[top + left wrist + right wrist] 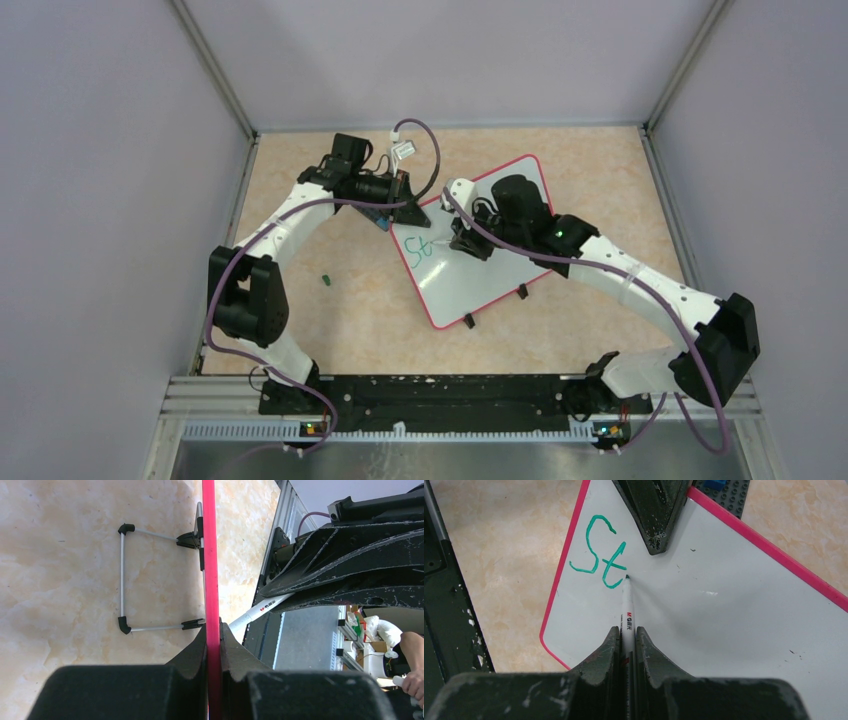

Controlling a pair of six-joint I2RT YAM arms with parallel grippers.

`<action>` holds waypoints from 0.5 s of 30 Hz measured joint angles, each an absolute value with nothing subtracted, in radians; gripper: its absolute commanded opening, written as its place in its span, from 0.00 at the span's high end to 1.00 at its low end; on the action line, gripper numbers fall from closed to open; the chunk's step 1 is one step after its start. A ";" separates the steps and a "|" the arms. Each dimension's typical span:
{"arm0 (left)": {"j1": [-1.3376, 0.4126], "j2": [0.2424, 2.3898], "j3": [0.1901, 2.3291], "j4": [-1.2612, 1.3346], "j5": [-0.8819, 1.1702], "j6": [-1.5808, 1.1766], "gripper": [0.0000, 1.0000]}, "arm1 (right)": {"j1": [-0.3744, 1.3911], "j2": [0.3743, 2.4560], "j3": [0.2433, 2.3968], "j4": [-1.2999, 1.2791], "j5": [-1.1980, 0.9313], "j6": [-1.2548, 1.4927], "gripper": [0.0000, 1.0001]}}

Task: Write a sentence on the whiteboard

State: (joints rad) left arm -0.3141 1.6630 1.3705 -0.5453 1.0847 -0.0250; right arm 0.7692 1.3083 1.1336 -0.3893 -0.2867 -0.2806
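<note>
Tabletop (330,330): beige, marbled finish; a small green object (326,279) lies on it left of centre, well apart from everything else, too small to identify; a dark-grey studded plate (736,497) lies toward the far side, carrying a blue block (714,484), both cut off by the right wrist view's top edge; plain grey walls (100,150) enclose three sides, joined by aluminium posts (215,70).

Reaches forward from the near-left base with the white-and-black left arm (290,215), elbow bent, wrist turned inward to the right. Clamps the black left gripper (213,630) tight on the red-pink rim of the white whiteboard (209,555). Stretches the white-and-black right arm (620,275) forward and leftward. Pinches the black right gripper (628,632) closed around a slim white marker pen (627,605).
</note>
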 measured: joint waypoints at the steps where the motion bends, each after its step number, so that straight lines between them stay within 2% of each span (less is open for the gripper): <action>1: -0.314 1.663 1.370 -0.546 1.085 -0.025 1.00 | 0.769 1.308 1.134 -0.389 -0.284 -0.281 1.00; 15: -0.314 1.663 1.370 -0.545 1.084 -0.025 1.00 | 0.767 1.306 1.130 -0.389 -0.264 -0.289 1.00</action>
State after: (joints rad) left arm -0.3141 1.6630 1.3705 -0.5453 1.0840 -0.0250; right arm 0.7670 1.3056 1.1301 -0.3893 -0.2642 -0.2886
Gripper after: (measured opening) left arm 0.114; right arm 0.090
